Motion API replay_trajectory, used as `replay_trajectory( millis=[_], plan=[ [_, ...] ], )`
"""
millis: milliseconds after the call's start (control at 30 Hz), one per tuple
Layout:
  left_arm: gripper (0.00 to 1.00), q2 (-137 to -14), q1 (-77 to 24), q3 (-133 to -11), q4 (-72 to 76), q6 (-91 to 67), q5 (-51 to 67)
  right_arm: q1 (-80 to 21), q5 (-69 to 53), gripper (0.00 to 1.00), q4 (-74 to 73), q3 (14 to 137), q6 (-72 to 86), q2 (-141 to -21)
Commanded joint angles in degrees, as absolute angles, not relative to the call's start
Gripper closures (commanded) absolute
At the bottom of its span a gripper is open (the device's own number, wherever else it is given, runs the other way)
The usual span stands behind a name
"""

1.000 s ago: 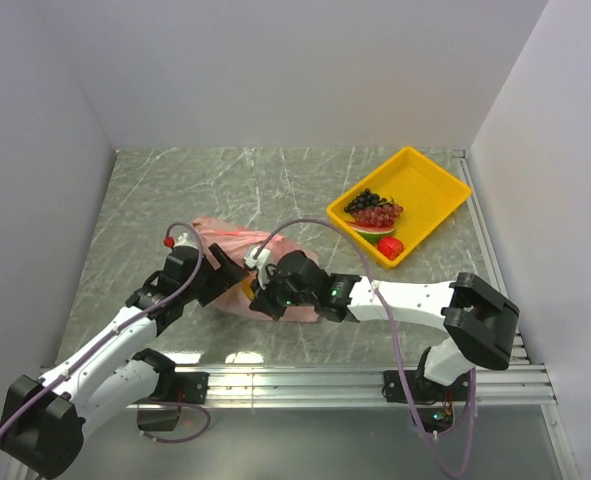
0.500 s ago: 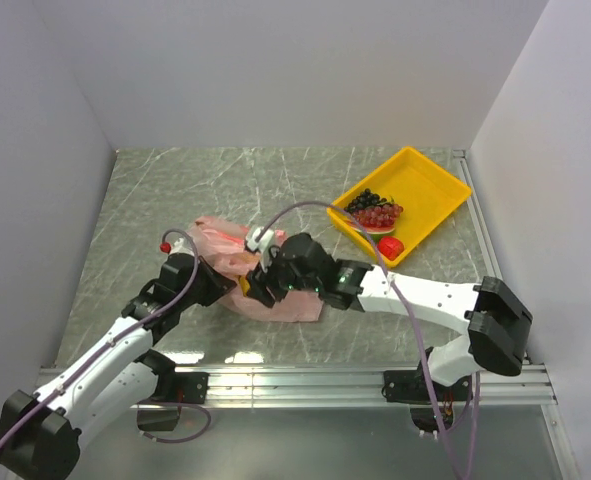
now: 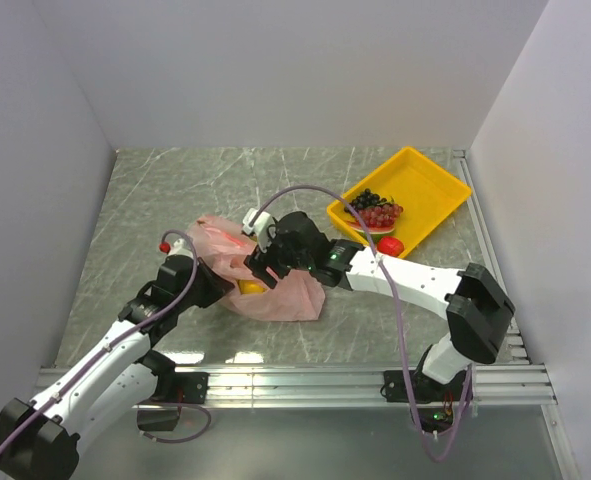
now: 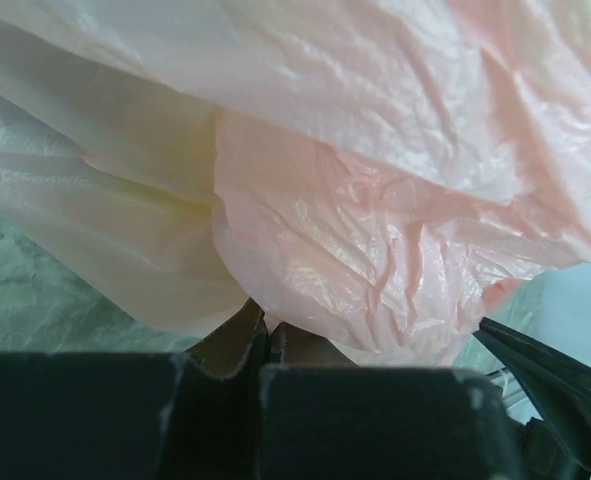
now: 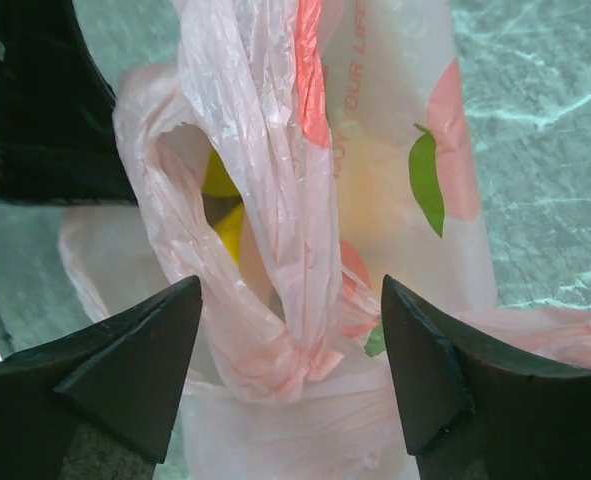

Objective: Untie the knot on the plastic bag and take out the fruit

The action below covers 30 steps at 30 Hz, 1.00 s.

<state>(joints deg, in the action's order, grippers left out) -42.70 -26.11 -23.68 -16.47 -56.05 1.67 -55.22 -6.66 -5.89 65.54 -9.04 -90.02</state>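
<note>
Only left wrist view shows left fingers (image 4: pixel 231 336) pinching the plastic bag (image 4: pixel 375 250).

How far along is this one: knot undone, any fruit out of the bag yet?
Done: nothing visible; the knot looks tied and yellow fruit sits inside the plastic bag. In hand: the left end effector pinches bag film, the right end effector stands open astride that knot. Left: loosen the knot, lift the fruit out.
</note>
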Motion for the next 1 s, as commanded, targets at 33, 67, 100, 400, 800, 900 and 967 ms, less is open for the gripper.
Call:
replay_trajectory(
  millis=[33,67,100,400,800,900,967],
  plan=[
    [0.99,-41.75,-26.28,-25.58,-18.54,-54.40,1.32,-54.41,-5.98,0.20,-8.43,68.11,-14.15,-92.02],
    [0.99,-41.31,-26.28,-25.58,-19.50,-54.58,0.71,-54.06,-5.45,0.20,-8.44,67.94,-14.50,-92.28],
    [0.99,-40.70,-26.19,-25.58,-20.29,-55.28,0.18,-53.70,-4.93,0.20,-8.44,67.59,-14.85,-92.55],
    [0.99,-29.89,-25.75,-23.74,-25.48,-61.25,-11.15,-45.97,-6.68,0.25,-6.68,55.20,-4.16,-89.83],
    [1.00,-33.57,-22.94,-26.98,-25.23,-53.54,-9.06,-49.39,-6.33,0.72,-12.56,50.35,2.38,-79.90],
    [1.00,-35.59,-22.85,-26.55,-23.21,-51.86,-5.72,-50.01,-5.80,0.43,-14.41,55.45,0.71,-76.30],
    [0.99,-35.77,-22.85,-26.19,-22.50,-51.50,-4.49,-50.18,-5.28,0.33,-14.06,58.53,0.53,-74.89]
  ],
)
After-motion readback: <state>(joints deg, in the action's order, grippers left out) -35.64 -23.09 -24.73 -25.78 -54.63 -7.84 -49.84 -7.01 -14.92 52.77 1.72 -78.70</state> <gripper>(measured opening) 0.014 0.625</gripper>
